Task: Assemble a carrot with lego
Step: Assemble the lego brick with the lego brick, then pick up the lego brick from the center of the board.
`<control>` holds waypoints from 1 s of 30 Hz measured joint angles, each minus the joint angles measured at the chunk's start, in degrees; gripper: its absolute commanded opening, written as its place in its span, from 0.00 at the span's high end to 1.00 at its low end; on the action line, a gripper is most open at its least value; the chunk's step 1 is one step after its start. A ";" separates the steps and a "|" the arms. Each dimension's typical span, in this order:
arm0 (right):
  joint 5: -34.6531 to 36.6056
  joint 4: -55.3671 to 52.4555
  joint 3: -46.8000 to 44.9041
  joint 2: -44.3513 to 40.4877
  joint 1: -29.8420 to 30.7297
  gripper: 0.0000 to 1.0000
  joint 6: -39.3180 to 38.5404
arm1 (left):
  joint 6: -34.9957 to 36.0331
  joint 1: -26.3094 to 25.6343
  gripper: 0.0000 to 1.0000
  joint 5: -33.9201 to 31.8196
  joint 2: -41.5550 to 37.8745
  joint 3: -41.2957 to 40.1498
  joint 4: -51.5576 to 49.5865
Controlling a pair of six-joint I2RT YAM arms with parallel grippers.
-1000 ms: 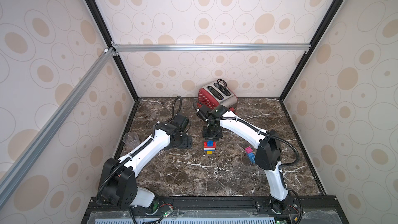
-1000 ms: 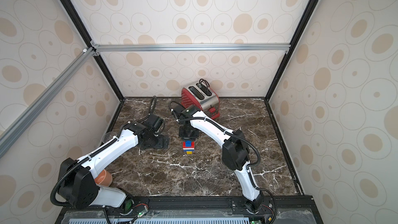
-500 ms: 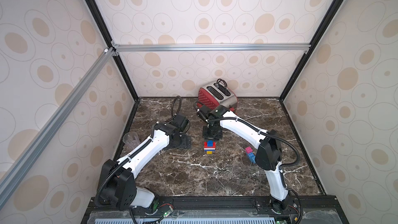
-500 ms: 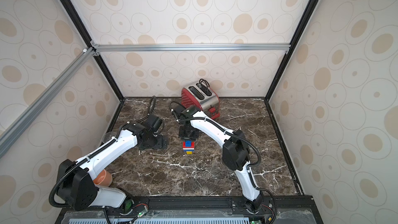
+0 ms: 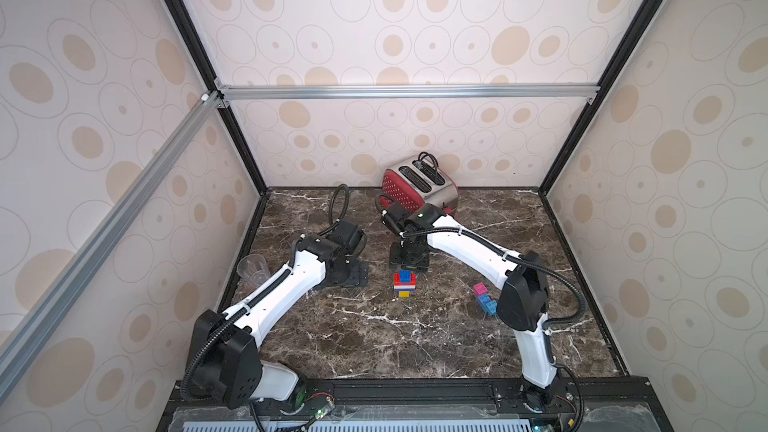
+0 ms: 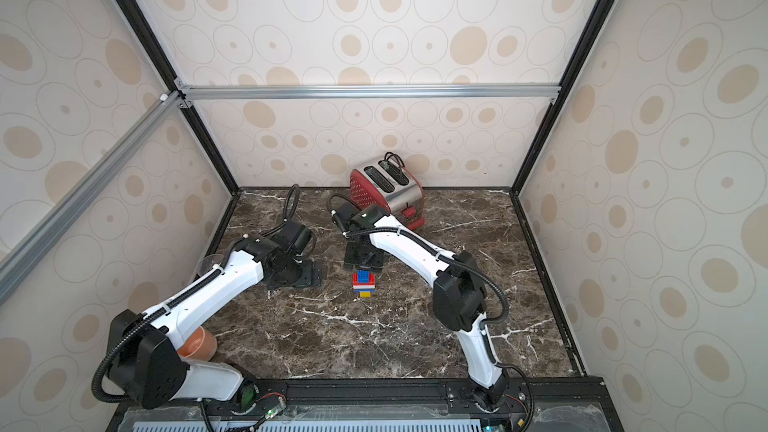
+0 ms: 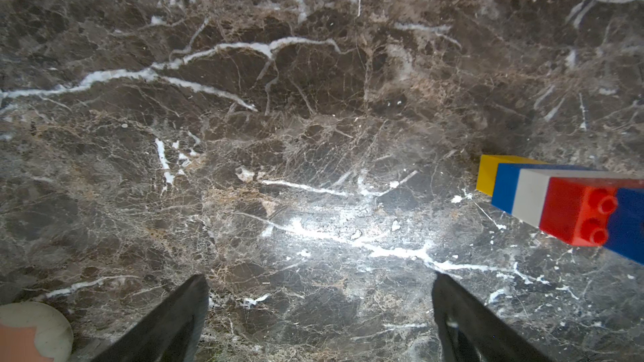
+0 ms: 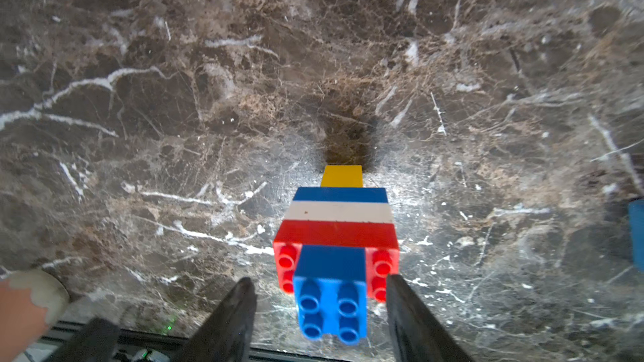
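A dark brown marble table (image 5: 374,338), veined in white and polished enough to throw glare, is enclosed by walls papered in beige ovals. At its back edge a boxy toaster (image 5: 419,184) is set, its side red and dotted, its top brushed metal with two slots. The left gripper (image 7: 319,278) is held low over bare marble, its black tapered fingers spread wide with nothing between them. The right gripper (image 8: 320,280) is placed directly over the carrot (image 8: 339,224), its jaws parted to either side of the top blue brick, with a gap seen on each side. An orange bowl (image 6: 199,342) is half hidden behind the left arm's base, so its contents cannot be told. A clear ribbed cup (image 5: 253,270) is stood at the table's left edge. The carrot (image 5: 404,283) is stood upright near the table's middle on a small yellow brick; above it glossy blue, white and red slabs are stacked, all about the same width, capped by a narrower blue brick with four round studs. Loose pink (image 5: 480,288) and blue lego (image 5: 486,303) is left beside the right arm.
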 measured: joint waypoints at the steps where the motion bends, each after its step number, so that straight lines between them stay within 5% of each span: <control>1: 0.44 0.50 -1.66 -1.79 -0.02 0.28 0.00 | 0.00 0.00 0.01 -0.02 0.00 0.09 -0.02; 7: 3.37 3.65 -18.78 -17.79 -2.34 0.20 -1.05 | 0.00 0.00 0.01 -0.17 0.00 0.31 -0.07; 15: 4.24 11.52 -45.55 -29.27 -17.11 0.09 -9.07 | 0.00 0.00 0.01 -0.15 0.00 0.31 0.22; 20: 5.07 14.67 -48.68 -29.62 -20.90 0.00 -14.99 | 0.00 0.00 0.01 -0.13 0.00 0.31 0.46; 30: 5.11 21.38 -53.79 -26.91 -25.73 0.00 -19.30 | -0.04 0.00 0.01 -0.15 0.00 0.31 0.79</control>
